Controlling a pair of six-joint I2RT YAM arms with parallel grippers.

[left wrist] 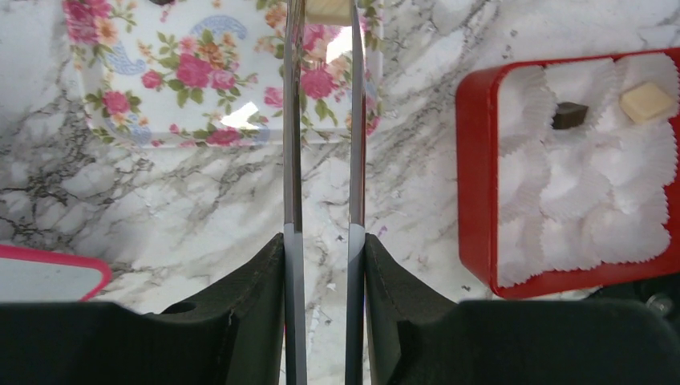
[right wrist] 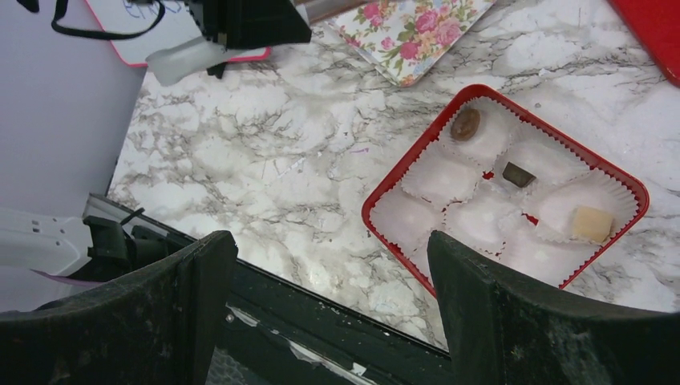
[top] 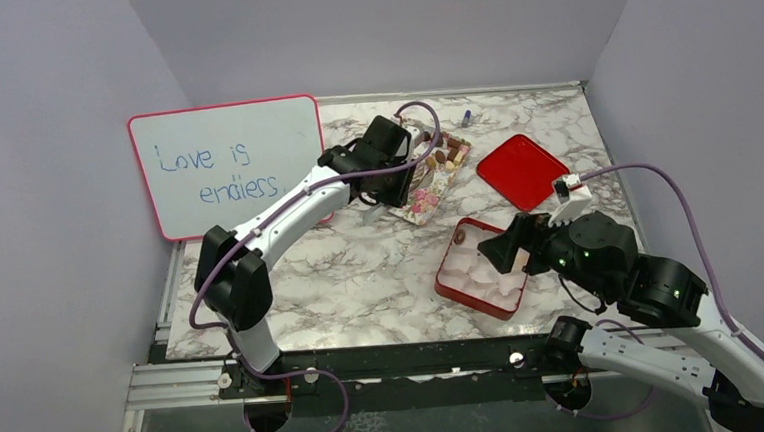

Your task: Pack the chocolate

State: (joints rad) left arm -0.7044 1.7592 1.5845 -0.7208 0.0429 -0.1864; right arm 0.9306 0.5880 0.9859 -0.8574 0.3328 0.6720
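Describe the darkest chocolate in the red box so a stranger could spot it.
Find the red box lined with white paper cups. Three candies sit inside; the dark chocolate lies between the round brown candy and the cream block, the only near-black piece.

One counter [top: 361, 267] carries two arms, a left arm [top: 288, 212] and a right arm [top: 667, 349], each with one gripper: the left gripper [left wrist: 323, 24] and the right gripper [right wrist: 326, 241]. There is one whiteboard [top: 225, 165] at the far left, one floral tray [left wrist: 184, 80] at the far centre, one red lid [top: 522, 170] at the far right, and one small blue-capped object [top: 466, 118] by the far edge. One red box [left wrist: 475, 176] sits near right, lined with white paper cups [left wrist: 577, 200] too crumpled together to count. Three chocolates lie in it: one round brown piece [right wrist: 465, 124], one dark block [right wrist: 519, 174] and one cream block [right wrist: 592, 224]. One more cream piece [left wrist: 329, 10] sits between the tips of the metal tongs in the left gripper's fingers. The loose chocolates [top: 444, 156] on the tray's far end are several, too small to count.
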